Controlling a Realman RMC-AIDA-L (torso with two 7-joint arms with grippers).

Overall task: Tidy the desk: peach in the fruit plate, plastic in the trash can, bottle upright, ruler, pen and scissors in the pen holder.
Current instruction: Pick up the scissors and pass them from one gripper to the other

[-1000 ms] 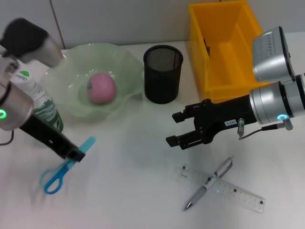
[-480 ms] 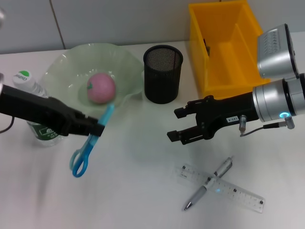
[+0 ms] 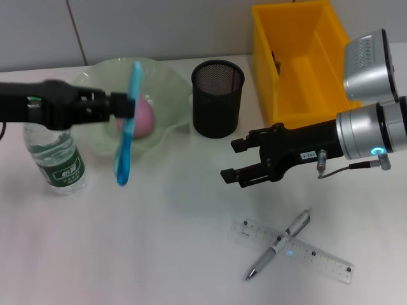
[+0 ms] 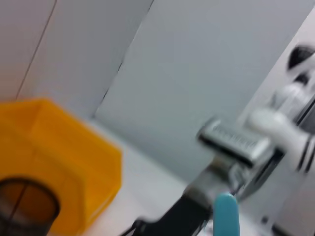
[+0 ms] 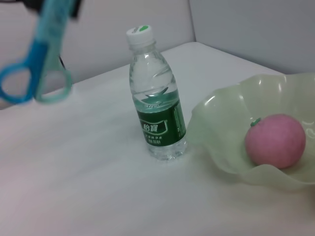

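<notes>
At upper left of the head view, I am carrying the scissors [image 3: 127, 127], pinched in the left gripper [image 3: 121, 103], upward, keeping them vertical; the right gripper [image 3: 236, 161] is waiting, fingers spread.

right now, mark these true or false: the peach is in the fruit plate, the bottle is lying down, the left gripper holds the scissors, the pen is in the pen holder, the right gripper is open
1. The peach is in the fruit plate. True.
2. The bottle is lying down. False: it stands upright beside the plate.
3. The left gripper holds the scissors. True: they hang in the air, handles down.
4. The pen is in the pen holder. False: it lies on the table across the ruler.
5. The right gripper is open. True, and it holds nothing.
</notes>
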